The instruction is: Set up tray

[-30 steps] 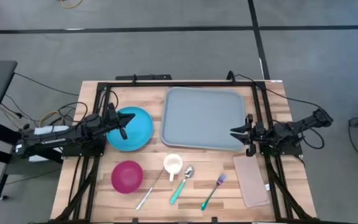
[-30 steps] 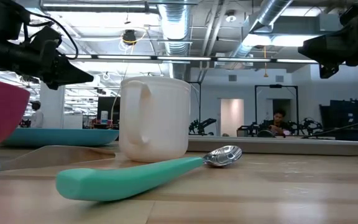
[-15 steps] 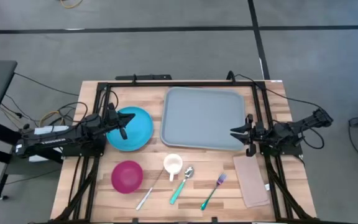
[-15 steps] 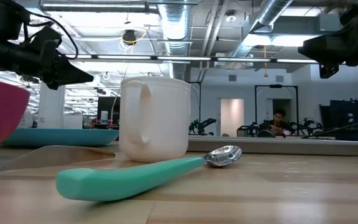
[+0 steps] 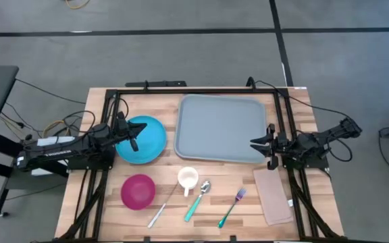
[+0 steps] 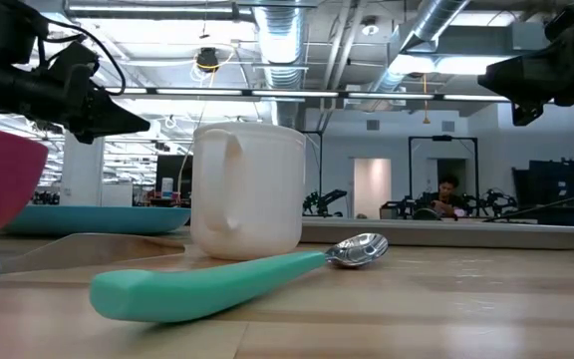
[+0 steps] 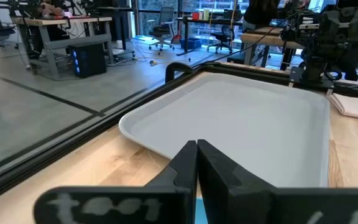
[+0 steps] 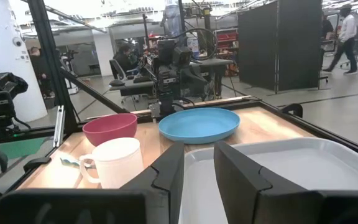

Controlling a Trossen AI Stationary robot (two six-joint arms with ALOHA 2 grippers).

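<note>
Your tray (image 5: 223, 127) sits empty at frame centre, ready for loading; left gripper (image 5: 133, 137) fingers pressed together over the plate (image 5: 140, 140), right gripper (image 5: 261, 150) fingers parted, holding nothing.

A grey-blue tray (image 5: 223, 128) is seen on the wooden worktop (image 5: 113, 223), with a blue plate (image 5: 147, 140) beside it. The left tool (image 5: 133, 138) is held over the plate, the right tool (image 5: 261, 148) at the tray's edge. A pink bowl (image 5: 138, 191), mug (image 5: 188, 179), cutlery and napkin (image 5: 273, 196) are laid nearer the front.

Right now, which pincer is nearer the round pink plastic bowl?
Left. The left pincer hangs over the blue plate just beyond the pink bowl; the right pincer sits across the table at the tray's edge.
</note>
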